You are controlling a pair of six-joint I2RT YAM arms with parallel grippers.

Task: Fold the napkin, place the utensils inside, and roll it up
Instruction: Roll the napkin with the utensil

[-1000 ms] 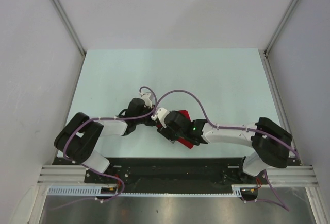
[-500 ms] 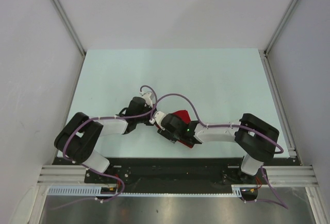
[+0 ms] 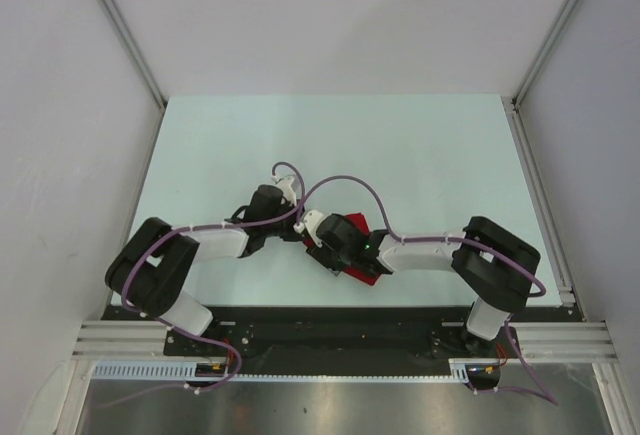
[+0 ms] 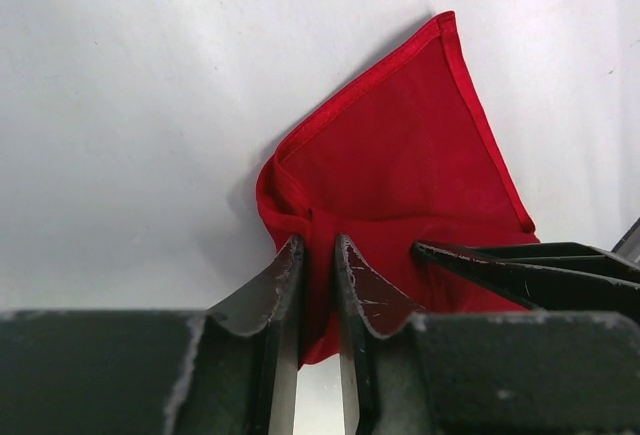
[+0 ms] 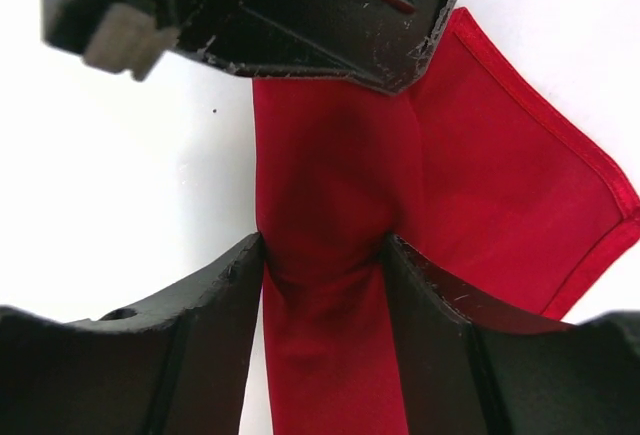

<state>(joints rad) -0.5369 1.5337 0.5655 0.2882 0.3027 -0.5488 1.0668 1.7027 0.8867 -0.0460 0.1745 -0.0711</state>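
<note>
Bright red thin cloth napkin point(image 4: 400, 175) is sitting near the middle of the pale tabletop point(image 3: 420, 145), a bit toward the near edge, right where the two arms meet. From the top cam it's mostly hidden under the right wrist, just red bits poking out. It's def not lying flat: the left wrist cam shows a pointy folded flap w/ a hemmed edge resting on the surface, and the rest is gathered into a bunch at the near end. Imo both arms are on it bc thin floppy cloth won't keep a fold or a roll unless smth holds each end, so one side anchors while the other works it. On the left claw point(image 4: 318, 255) the jaws are almost together, w/ a ridge of red cloth pinched between them. On the right claw point(image 5: 322, 255) the jaws are noticeably wider apart, but a bunched band of napkin runs straight thru the gap, touches both inner faces and is cinched narrower there, so I'd call that a grip too, not just hovering. The two claws are v close, tips just beside each other over the cloth. Small orange plastic spoon: can't see it in any view, so idk if it's tucked inside the bunch or somewhere else. Looks like the fold/roll stage to me, no tidy roll yet.
</note>
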